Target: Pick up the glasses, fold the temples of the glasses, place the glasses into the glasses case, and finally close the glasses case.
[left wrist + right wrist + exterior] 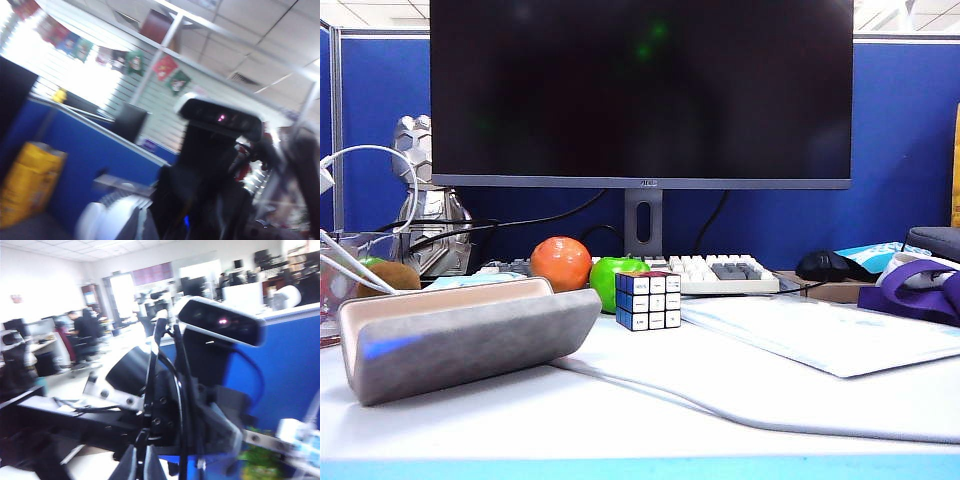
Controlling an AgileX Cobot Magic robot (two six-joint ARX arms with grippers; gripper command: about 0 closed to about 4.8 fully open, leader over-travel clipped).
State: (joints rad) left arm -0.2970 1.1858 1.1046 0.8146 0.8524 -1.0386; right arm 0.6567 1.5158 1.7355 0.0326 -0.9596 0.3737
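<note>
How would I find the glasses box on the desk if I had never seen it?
Start at the big black monitor and look down to the white desk. The glasses case lies near the front on the left, in front of the orange. It is the only long, grey, fuzzy box, much longer than the little Rubik's cube.

Both wrist views are motion-blurred, and the glasses case (470, 338) hides its own inside.

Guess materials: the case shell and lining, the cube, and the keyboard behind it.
Case: shell looks like grey felt or fuzzy fabric, matte and fibrous; the lining edge is pale beige and smooth, maybe leatherette. Cube: glossy plastic, black frame with shiny stickered tiles. Keyboard: matte white and grey plastic keys, likely.
</note>
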